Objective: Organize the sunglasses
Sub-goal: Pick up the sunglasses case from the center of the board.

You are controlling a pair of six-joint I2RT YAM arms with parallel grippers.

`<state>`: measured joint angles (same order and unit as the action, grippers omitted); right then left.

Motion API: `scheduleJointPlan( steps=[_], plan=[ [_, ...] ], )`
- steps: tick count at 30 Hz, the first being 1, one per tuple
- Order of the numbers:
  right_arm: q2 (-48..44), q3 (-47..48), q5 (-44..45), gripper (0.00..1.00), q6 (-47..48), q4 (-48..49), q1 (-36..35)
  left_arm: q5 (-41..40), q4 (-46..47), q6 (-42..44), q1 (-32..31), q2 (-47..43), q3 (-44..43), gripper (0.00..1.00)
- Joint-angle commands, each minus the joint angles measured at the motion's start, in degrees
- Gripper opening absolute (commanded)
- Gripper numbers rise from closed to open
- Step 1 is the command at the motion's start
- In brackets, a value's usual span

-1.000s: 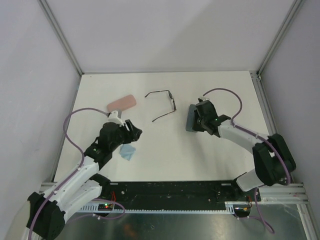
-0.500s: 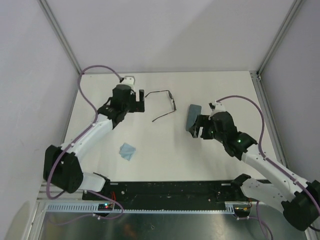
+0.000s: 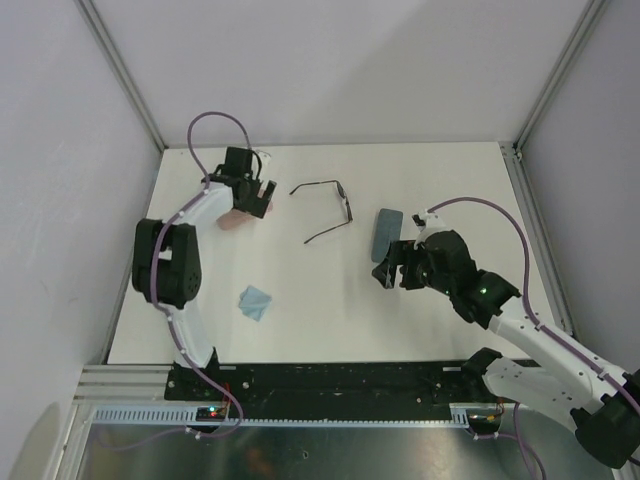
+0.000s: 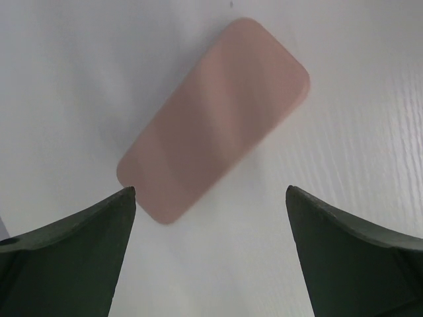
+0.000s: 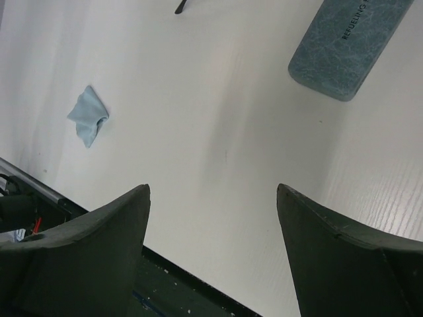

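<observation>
The black wire-framed sunglasses (image 3: 325,210) lie with their arms unfolded at the back middle of the table; only the tip of one arm (image 5: 180,8) shows in the right wrist view. My left gripper (image 3: 258,195) hovers open over the pink case (image 3: 232,218), which lies slantwise just ahead of its fingertips (image 4: 125,198) in the left wrist view. My left gripper (image 4: 210,190) holds nothing. My right gripper (image 3: 393,272) stands open and empty just near of the blue-grey case (image 3: 386,232). In the right wrist view that case (image 5: 350,39) is at the upper right, apart from my right gripper (image 5: 213,187).
A crumpled light-blue cloth (image 3: 255,302) lies on the near left of the white table (image 3: 330,320), seen also as the cloth (image 5: 89,122) in the right wrist view. Grey walls with metal posts close in the back and sides. A black rail (image 3: 340,385) runs along the near edge.
My left arm has swung from beside the cloth out to the far left over the pink case. My right gripper has opened and backed off the blue-grey case toward the near side.
</observation>
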<state>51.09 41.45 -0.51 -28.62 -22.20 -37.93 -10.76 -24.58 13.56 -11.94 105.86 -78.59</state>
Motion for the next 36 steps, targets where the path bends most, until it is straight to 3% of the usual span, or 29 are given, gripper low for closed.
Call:
scheduleJointPlan(
  steps=[1,8,14,17,19,22,30,34,36],
  plan=[
    [-1.7,0.2,-2.3,0.82,0.0,0.1,-0.1,8.9,-2.4,5.7,3.0,5.6,-8.7,1.0],
    [-1.1,1.4,-3.2,0.84,-0.1,-1.0,0.0,19.7,-7.9,6.5,7.3,16.2,-17.7,1.0],
    [-0.6,2.1,-4.1,0.84,-0.6,-0.9,0.0,22.5,-10.6,4.3,9.1,22.7,-22.5,0.99],
    [-0.8,2.1,-3.9,0.83,-0.9,-1.1,-0.1,24.7,-11.3,2.3,9.1,23.1,-23.1,0.89],
    [-1.0,2.1,-3.8,0.82,-1.0,-1.4,-0.3,26.4,-11.8,0.7,8.9,22.6,-23.1,0.75],
    [-1.3,2.1,-3.3,0.81,-1.0,-1.7,-0.6,30.9,-12.7,-2.5,7.9,20.0,-22.7,0.56],
    [0.8,2.1,-3.3,0.81,-1.2,-2.4,-0.9,48.9,-10.8,-17.9,-0.6,5.7,-17.8,0.35],
    [0.3,2.1,-6.4,0.84,-1.6,-1.0,0.2,53.2,0.1,-31.7,-5.9,-4.1,-6.0,0.32],
    [-0.5,2.1,-7.9,0.91,-2.0,0.0,1.6,55.9,11.0,-41.5,-7.5,-9.8,2.5,0.3]
  ],
)
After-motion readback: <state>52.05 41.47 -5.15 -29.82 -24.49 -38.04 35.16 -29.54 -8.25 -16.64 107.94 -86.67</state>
